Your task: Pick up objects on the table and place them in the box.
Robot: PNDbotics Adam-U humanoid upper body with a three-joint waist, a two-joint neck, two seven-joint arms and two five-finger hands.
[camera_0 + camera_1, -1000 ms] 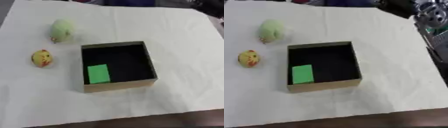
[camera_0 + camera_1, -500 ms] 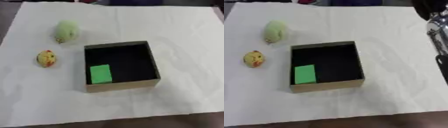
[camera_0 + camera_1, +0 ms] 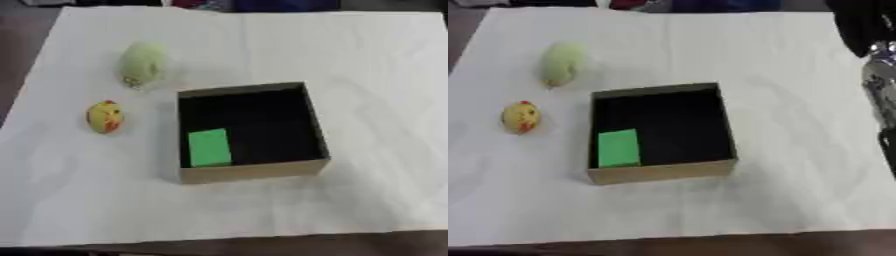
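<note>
Open cardboard box [image 3: 251,171] near the middle of the bench [image 3: 376,90], black inside, tan outside, standing on a white cloth [image 3: 79,200] that covers most of the top. Inside, flat on the floor against the near left corner, a green block [image 3: 210,147]. Rest of the box floor dark and bare.

Left of the box, on the cloth, two small things. Farther back, a pale green rounded toy [image 3: 143,63], lying near the box's far left corner but apart from it. Closer in and further left, a yellow rounded toy [image 3: 105,116] with red marks, well apart from the box wall and apart from the green toy. Both outside the box, neither touched by anything.

Dark bench edge visible along the near side and at the far left corner beyond the cloth.

At the right edge of the right eye view only, part of the right arm [image 3: 878,75]: black above, silver lower down, hanging over the cloth's right border, well apart from box and toys. Blurred and cut off by the frame; hand itself not to be made out, so cannot tell whether released, clenched or grasping. No sight of the left hand in either view.
</note>
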